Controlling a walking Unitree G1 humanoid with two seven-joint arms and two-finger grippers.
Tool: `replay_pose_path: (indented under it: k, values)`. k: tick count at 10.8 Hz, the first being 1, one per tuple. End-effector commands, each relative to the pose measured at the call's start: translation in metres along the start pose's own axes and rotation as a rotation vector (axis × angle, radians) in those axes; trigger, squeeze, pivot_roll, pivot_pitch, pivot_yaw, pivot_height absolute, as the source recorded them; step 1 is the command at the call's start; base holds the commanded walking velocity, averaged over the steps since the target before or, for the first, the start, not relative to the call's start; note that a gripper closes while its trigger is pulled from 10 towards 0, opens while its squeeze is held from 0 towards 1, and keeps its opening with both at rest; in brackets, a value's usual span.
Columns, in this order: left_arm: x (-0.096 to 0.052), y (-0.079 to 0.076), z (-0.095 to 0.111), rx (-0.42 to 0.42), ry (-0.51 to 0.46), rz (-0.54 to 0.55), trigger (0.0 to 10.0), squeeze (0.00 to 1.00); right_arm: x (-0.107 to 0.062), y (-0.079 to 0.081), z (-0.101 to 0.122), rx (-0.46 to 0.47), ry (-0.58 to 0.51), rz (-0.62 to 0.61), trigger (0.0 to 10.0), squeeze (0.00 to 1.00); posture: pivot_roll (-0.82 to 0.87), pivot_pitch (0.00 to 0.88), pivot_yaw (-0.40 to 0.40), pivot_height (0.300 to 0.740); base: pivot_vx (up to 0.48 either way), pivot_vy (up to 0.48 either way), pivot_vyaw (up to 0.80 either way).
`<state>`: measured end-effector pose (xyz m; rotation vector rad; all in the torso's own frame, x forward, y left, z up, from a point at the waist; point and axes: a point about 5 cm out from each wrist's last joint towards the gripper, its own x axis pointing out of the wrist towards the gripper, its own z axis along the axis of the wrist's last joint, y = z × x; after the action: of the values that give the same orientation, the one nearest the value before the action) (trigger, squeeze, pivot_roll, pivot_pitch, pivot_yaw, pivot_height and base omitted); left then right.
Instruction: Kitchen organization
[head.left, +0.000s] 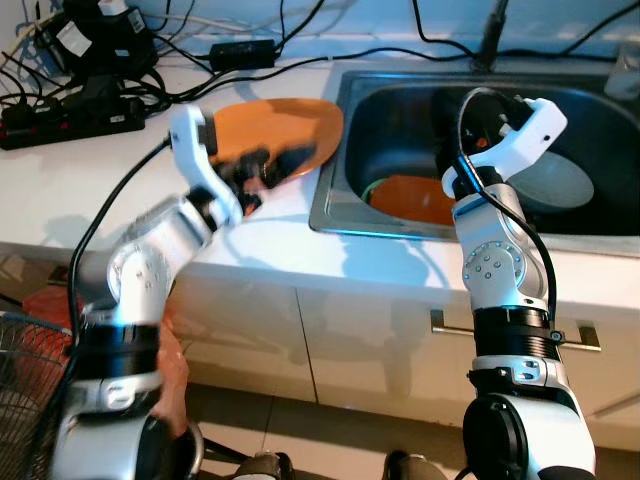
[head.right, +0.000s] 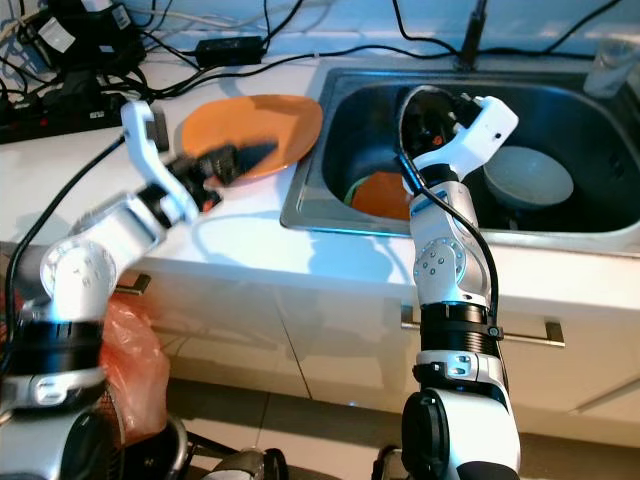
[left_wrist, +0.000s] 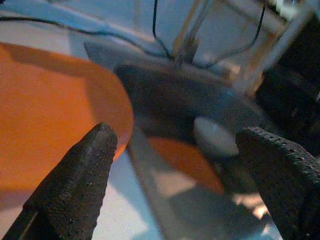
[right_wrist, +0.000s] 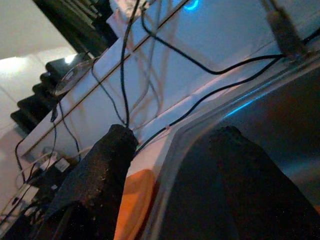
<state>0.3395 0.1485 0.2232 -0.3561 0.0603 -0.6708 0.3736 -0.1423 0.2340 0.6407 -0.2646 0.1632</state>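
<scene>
An orange plate (head.left: 300, 120) lies on the white counter just left of the steel sink (head.left: 335, 200). My left gripper (head.left: 270, 170) hovers low over the plate's near edge. In the left wrist view its fingers (left_wrist: 75, 185) stand wide open with nothing between them. A second orange plate (head.left: 410, 198) and a pale bowl (head.left: 555, 185) lie in the sink. My right gripper (right_wrist: 175, 132) hangs over the sink's left part, above the second plate, open and empty.
Power strips and tangled cables (head.left: 70, 100) crowd the counter's back left. The faucet (head.left: 495, 35) stands behind the sink, with a glass (head.left: 625, 70) at the far right. White cabinets with a metal handle (head.left: 590, 335) lie below. A wire basket (head.left: 25, 400) stands lower left.
</scene>
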Motion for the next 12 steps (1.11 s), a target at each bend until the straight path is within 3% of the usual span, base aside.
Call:
replay_pose_path:
  k: [1, 4, 6, 7, 8, 9, 10, 11, 12]
  values:
    - [-0.002, -0.001, 0.000, 0.074, 0.015, -0.020, 10.0, 1.00, 0.000, 0.004, -0.003, -0.003, 0.023, 0.025, 10.0, 0.00, 0.01, 0.081, 0.053, 0.740, 0.000, 0.000, 0.00]
    - [-0.007, 0.004, -0.008, 0.266, 0.079, -0.018, 10.0, 1.00, 0.000, 0.002, -0.004, -0.012, 0.048, 0.034, 10.0, 0.00, 0.01, 0.073, 0.017, 0.740, 0.000, 0.000, 0.00]
    - [-0.008, 0.020, -0.009, 0.518, 0.108, 0.071, 10.0, 1.00, 0.002, 0.005, -0.003, -0.017, 0.056, 0.049, 10.0, 0.00, 0.01, 0.070, 0.006, 0.740, 0.000, 0.000, 0.00]
    - [-0.009, 0.025, -0.011, 0.595, 0.133, 0.087, 10.0, 1.00, 0.003, 0.006, -0.004, -0.014, 0.060, 0.054, 10.0, 0.00, 0.01, 0.068, 0.006, 0.740, 0.000, 0.000, 0.00]
    - [-0.010, 0.029, -0.013, 0.642, 0.149, 0.106, 10.0, 0.06, 0.002, 0.008, -0.005, -0.010, 0.072, 0.063, 10.0, 0.00, 0.01, 0.068, 0.006, 0.740, 0.000, 0.000, 0.00]
    - [-0.011, 0.036, -0.017, 0.725, 0.178, 0.123, 10.0, 0.00, -0.004, 0.010, -0.023, -0.064, 0.188, 0.106, 10.0, 0.00, 0.01, 0.067, 0.004, 0.740, 0.000, 0.000, 0.00]
    - [-0.010, 0.040, -0.019, 0.781, 0.190, 0.126, 10.0, 0.00, -0.011, 0.010, -0.035, -0.096, 0.258, 0.130, 10.0, 0.00, 0.01, 0.066, 0.003, 0.740, 0.000, 0.000, 0.00]
    - [-0.010, 0.045, -0.022, 0.878, 0.223, 0.122, 10.0, 0.00, -0.016, 0.008, -0.039, -0.095, 0.279, 0.127, 10.0, 0.00, 0.00, 0.069, 0.001, 0.740, 0.000, 0.000, 0.00]
    - [-0.008, 0.048, -0.025, 0.925, 0.240, 0.120, 10.0, 0.00, -0.017, 0.006, -0.038, -0.091, 0.272, 0.112, 10.0, 0.00, 0.00, 0.071, -0.001, 0.740, 0.000, 0.000, 0.00]
